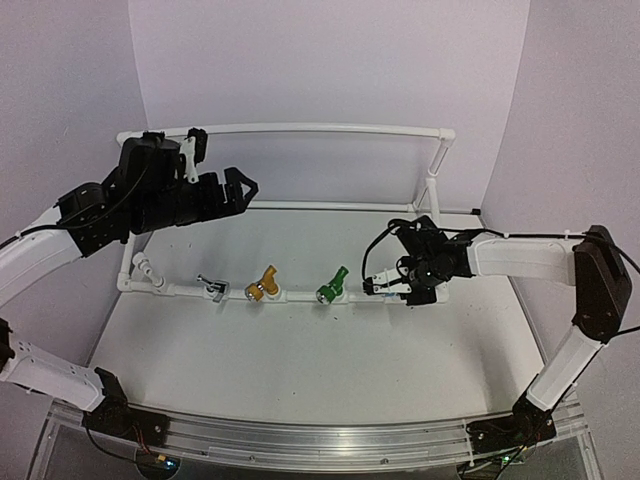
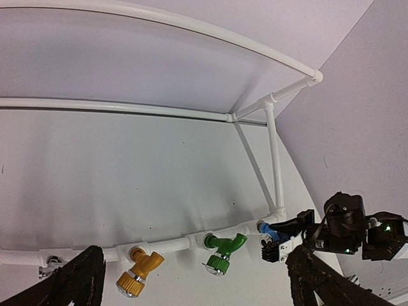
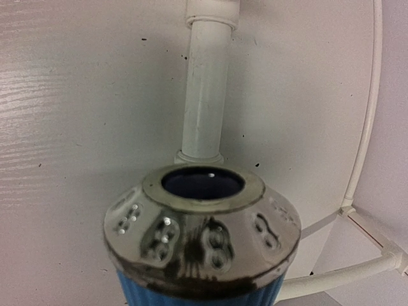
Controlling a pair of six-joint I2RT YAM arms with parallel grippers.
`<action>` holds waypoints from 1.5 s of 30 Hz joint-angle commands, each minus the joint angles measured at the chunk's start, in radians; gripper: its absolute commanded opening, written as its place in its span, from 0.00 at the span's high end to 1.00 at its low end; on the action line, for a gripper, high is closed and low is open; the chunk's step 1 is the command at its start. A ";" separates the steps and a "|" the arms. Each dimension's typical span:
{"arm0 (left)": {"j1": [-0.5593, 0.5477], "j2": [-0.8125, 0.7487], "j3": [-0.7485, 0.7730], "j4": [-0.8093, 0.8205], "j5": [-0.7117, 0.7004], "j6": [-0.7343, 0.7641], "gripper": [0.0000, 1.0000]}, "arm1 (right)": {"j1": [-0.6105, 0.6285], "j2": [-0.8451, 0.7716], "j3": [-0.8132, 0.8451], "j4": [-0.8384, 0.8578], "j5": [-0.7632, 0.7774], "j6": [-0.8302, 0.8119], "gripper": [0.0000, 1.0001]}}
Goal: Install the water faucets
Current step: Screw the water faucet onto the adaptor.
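At the right end of the front rail (image 1: pixel 300 297), the right end effector (image 1: pixel 383 283) grips the blue faucet (image 3: pixel 201 255). The silver faucet (image 1: pixel 212 288), yellow faucet (image 1: pixel 262 288) and green faucet (image 1: pixel 332 283) sit mounted alongside. The left end effector (image 1: pixel 240 188) hangs wide, empty. Judged: final fitting; next needs a straight, aligned push, then release.

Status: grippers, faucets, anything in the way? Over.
Left gripper open, raised. Right gripper shut on blue faucet at front pipe. Silver faucet, yellow faucet, green faucet on pipe. Nothing in the way.
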 commanded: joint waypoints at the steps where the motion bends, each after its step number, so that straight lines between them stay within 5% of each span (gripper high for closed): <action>1: 0.004 -0.039 -0.016 0.042 -0.023 0.001 0.00 | -0.006 0.071 -0.043 -0.133 0.056 0.074 1.00; 12: 0.004 -0.071 -0.049 0.041 -0.039 -0.044 0.00 | -0.007 0.094 -0.009 -0.159 0.002 0.536 1.00; 45: 0.004 -0.055 -0.038 0.005 -0.090 -0.100 0.00 | 0.026 0.098 0.047 -0.156 0.025 1.305 1.00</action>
